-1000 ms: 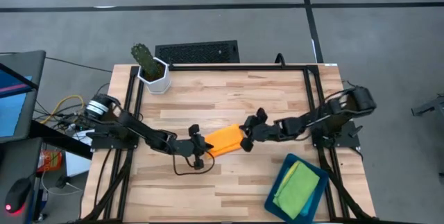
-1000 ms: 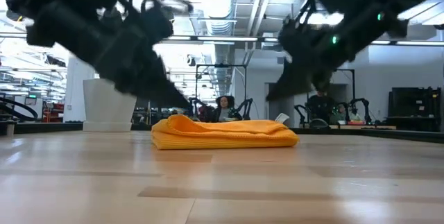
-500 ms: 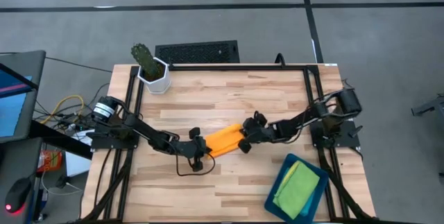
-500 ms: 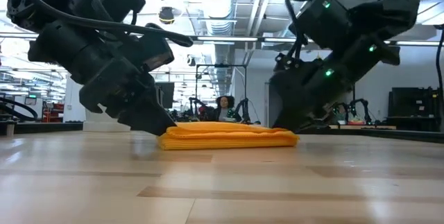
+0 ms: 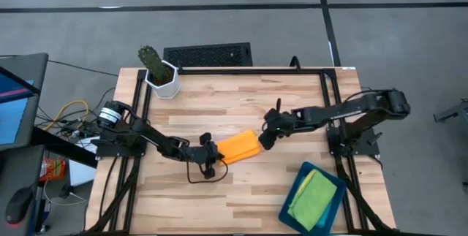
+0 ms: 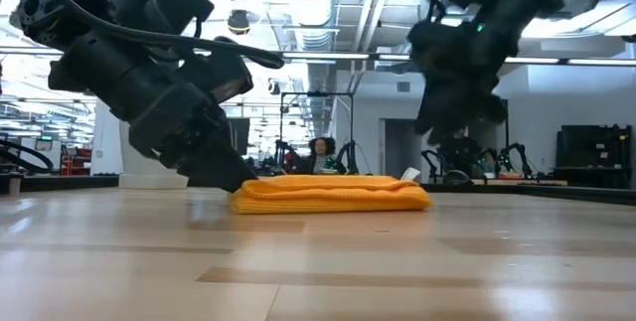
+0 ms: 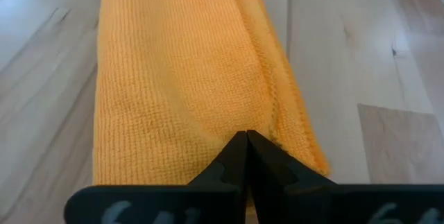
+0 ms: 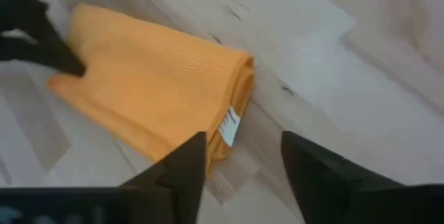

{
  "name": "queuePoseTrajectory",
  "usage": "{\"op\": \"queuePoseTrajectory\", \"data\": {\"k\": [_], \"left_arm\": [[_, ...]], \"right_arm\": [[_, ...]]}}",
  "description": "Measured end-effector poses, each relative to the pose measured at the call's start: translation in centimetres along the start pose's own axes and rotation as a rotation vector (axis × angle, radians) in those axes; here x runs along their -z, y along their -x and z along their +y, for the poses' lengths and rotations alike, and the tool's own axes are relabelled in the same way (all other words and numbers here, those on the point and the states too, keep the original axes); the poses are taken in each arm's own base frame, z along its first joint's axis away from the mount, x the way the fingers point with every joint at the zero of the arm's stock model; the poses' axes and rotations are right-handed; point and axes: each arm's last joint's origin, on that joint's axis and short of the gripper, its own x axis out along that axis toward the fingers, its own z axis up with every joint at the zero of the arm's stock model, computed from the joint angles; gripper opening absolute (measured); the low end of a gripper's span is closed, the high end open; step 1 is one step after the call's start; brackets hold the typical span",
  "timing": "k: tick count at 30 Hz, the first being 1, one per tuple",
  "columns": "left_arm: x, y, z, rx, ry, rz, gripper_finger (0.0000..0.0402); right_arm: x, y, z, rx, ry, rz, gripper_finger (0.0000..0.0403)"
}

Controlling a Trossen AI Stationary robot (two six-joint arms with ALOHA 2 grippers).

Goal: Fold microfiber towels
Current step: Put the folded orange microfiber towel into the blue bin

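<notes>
The orange towel (image 5: 239,148) lies folded into a flat, narrow bundle near the middle of the tabletop (image 5: 241,97), its white tag showing at the end nearest the right arm. The left gripper (image 5: 213,153) sits low at the towel's nine o'clock end, its fingers (image 7: 236,161) pinched together on the edge of the cloth. The right gripper (image 5: 268,136) hangs just off the three o'clock end, lifted clear of the tabletop, its fingers (image 8: 187,165) spread apart and holding nothing. This looks like the close of the fold on the orange towel. At about five o'clock, a green towel (image 5: 313,198) rests on a light blue one in the teal tray (image 5: 291,203). Next, the left fingers likely need to let go, and then the folded bundle wants carrying to that stack.
</notes>
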Motion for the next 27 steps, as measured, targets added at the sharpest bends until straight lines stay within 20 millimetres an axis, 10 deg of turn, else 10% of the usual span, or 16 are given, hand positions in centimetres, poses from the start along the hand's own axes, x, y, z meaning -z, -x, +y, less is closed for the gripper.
{"op": "queuePoseTrajectory", "data": {"k": [7,27], "left_arm": [[-0.1,0.0,0.0,0.0,0.02,-0.01,0.0],[-0.3,0.2,0.0,-0.002,0.029,-0.018,0.0]], "right_arm": [[-0.1,-4.6,-0.3,0.037,-0.213,0.046,0.0248],[-0.7,-9.8,0.7,0.124,-0.271,0.17,0.0186]]}}
